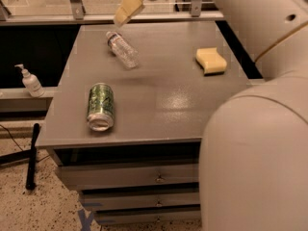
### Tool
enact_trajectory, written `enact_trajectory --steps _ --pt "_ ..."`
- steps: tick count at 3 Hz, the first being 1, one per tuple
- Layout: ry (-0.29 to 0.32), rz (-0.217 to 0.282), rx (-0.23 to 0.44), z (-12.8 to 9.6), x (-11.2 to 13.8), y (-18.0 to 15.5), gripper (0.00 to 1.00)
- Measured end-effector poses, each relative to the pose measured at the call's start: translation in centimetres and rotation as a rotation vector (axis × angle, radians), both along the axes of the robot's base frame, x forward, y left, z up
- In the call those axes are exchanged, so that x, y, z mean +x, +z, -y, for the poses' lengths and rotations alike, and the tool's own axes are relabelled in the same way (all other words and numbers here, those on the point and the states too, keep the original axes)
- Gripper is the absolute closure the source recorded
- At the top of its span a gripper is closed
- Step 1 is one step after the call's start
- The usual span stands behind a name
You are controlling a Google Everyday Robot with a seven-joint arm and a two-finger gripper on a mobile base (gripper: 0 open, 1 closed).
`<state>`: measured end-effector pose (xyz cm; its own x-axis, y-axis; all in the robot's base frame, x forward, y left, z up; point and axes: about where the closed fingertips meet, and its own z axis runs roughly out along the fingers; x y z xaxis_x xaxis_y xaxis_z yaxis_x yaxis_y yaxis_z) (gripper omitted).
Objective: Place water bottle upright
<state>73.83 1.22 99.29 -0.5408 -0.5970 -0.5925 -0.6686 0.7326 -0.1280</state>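
Note:
The water bottle (pixel 122 49) lies on its side at the far left of the grey cabinet top (pixel 159 95), cap end pointing to the far left. My gripper (pixel 126 9) hangs above the far edge, just above and behind the bottle's cap end, not touching it. Its pale fingers point down and to the left. My arm fills the right side of the view.
A green drinks can (pixel 100 106) lies on its side near the front left. A yellow sponge (pixel 211 60) sits at the far right. A white pump-top dispenser bottle (pixel 30 81) stands on a low ledge left of the cabinet. Drawers (pixel 144 177) sit below the top.

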Motion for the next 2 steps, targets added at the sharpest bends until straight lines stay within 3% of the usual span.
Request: enact_trajectory --steps 2 --pt "-0.054 -0.104 0.102 -5.6 4.2 -5.0 0.00"
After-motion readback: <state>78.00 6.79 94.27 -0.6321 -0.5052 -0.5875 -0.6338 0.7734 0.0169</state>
